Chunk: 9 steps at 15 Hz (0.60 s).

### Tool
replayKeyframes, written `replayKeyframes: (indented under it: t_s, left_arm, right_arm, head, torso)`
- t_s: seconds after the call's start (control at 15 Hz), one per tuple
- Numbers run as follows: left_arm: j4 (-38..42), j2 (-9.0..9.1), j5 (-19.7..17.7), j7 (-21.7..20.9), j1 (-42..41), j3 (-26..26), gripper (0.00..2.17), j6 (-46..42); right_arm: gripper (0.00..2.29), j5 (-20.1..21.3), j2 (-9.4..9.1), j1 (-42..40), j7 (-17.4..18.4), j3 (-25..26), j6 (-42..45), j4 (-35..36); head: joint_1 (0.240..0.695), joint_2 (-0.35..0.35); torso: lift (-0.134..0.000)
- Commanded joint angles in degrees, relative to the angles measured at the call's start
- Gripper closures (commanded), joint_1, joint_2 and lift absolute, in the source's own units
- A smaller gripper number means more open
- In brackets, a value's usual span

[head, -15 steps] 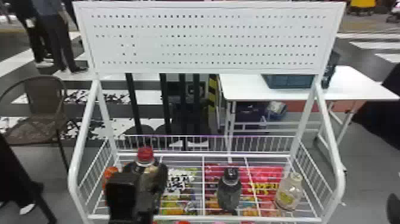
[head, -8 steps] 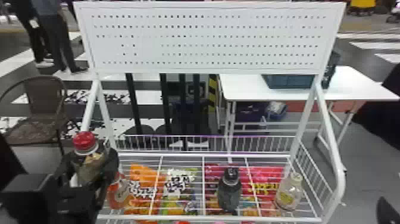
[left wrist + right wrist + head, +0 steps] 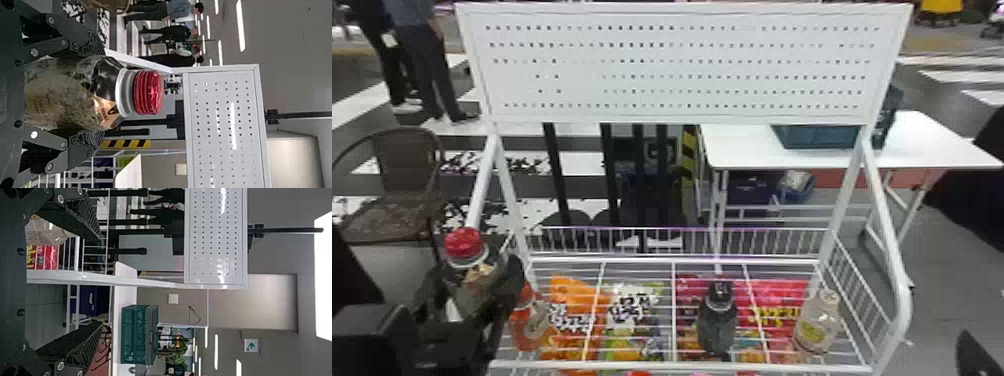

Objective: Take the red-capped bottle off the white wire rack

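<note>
In the head view my left gripper (image 3: pixel 474 295) is at the rack's left side, shut on the red-capped bottle (image 3: pixel 466 250), which stands upright just above the white wire rack (image 3: pixel 682 365). The left wrist view has the bottle (image 3: pixel 70 94) between both fingers of my left gripper (image 3: pixel 92 94), its red cap pointing away from the palm. At the head view's lower right edge a dark tip of my right gripper (image 3: pixel 974 357) shows, outside the rack. In the right wrist view my right gripper (image 3: pixel 100 282) stands open with wide-spread fingers, holding nothing.
On the rack stand an orange bottle (image 3: pixel 529 325) close beside my left gripper, a dark bottle (image 3: pixel 717 320) and a clear bottle (image 3: pixel 817 325). Snack bags (image 3: pixel 572 320) lie below the wires. Behind are a white table (image 3: pixel 742 152) with a teal crate (image 3: pixel 819 137) and a chair (image 3: pixel 407 165).
My left gripper and the bottle have moved left from over the rack's left part to its left side, uncovering the orange bottle and bag. In the last half second they shifted only slightly. A right gripper tip has shifted slightly.
</note>
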<state>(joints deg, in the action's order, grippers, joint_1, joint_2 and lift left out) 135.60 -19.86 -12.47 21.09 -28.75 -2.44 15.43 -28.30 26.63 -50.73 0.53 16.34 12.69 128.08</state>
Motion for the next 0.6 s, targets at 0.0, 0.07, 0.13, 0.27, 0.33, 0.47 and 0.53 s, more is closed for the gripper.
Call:
replayKeyframes:
  t_s: [0.0, 0.07, 0.13, 0.27, 0.33, 0.47, 0.53]
  left_arm:
    - [-0.2, 0.0, 0.0, 0.0, 0.5, -0.4, 2.08, 0.2]
    - [-0.2, -0.09, 0.1, 0.0, 0.6, -0.6, 2.08, 0.2]
    - [-0.1, 0.0, 0.2, 0.0, 0.6, -0.6, 2.08, 0.2]
    - [0.1, 0.0, 0.2, 0.0, 0.5, -0.6, 2.08, 0.2]
    - [0.1, 0.0, 0.2, 0.0, 0.5, -0.6, 2.08, 0.2]
    - [0.1, 0.0, 0.3, 0.0, 0.5, -0.7, 2.08, 0.2]
    - [0.0, 0.0, 0.3, 0.0, 0.6, -0.8, 2.08, 0.2]
  right_arm:
    - [0.14, 0.0, 0.18, 0.0, 0.0, 0.0, -0.2, -0.3]
    - [0.14, 0.0, 0.27, 0.1, 0.0, 0.0, -0.4, -0.4]
    - [0.14, -0.4, 0.27, 0.2, 0.0, 0.3, -1.1, -0.3]
    - [0.14, -0.7, 0.35, 0.2, 0.0, 0.5, -1.9, 0.0]
    - [0.14, -0.7, 0.35, 0.1, 0.0, 0.5, -2.1, 0.0]
    - [0.14, -0.8, 0.35, 0.0, 0.0, 0.5, -2.3, 0.0]
    - [0.14, -0.8, 0.35, -0.1, 0.0, 0.5, -2.3, 0.1]
  head:
    - [0.499, 0.0]
    - [0.499, 0.0]
    - [0.499, 0.0]
    - [0.499, 0.0]
    - [0.499, 0.0]
    - [0.499, 0.0]
    - [0.499, 0.0]
  torso:
    - [0.0]
    - [0.0]
    - [0.0]
    - [0.0]
    - [0.0]
    - [0.0]
    - [0.0]
